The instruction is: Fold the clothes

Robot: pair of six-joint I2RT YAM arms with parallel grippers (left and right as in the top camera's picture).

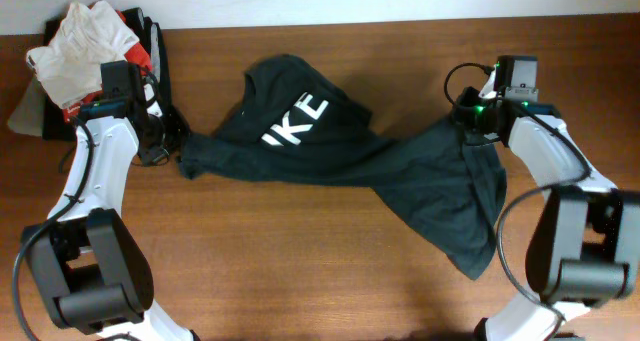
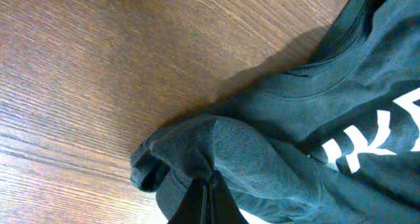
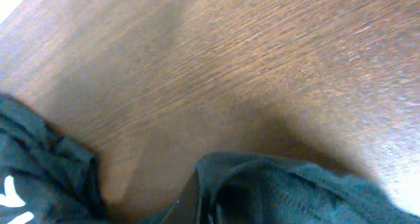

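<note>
The clothes (image 1: 330,156), a charcoal-black T-shirt with white block letters (image 1: 297,119), lie crumpled and stretched across the middle of the table. My left gripper (image 1: 170,146) is shut on a bunched edge of the shirt at its left end; in the left wrist view the dark fingertips (image 2: 210,201) pinch the fabric (image 2: 262,152) just above the wood. My right gripper (image 1: 470,126) is at the shirt's right end. In the right wrist view its fingers (image 3: 190,201) are closed on a fold of the dark cloth (image 3: 282,188). The shirt's lower right part hangs toward the front edge.
A pile of other garments sits at the back left corner: a white cloth (image 1: 75,41), a red piece (image 1: 137,49) and dark fabric beneath. Bare brown table (image 1: 300,271) runs along the front. The back edge meets a pale wall.
</note>
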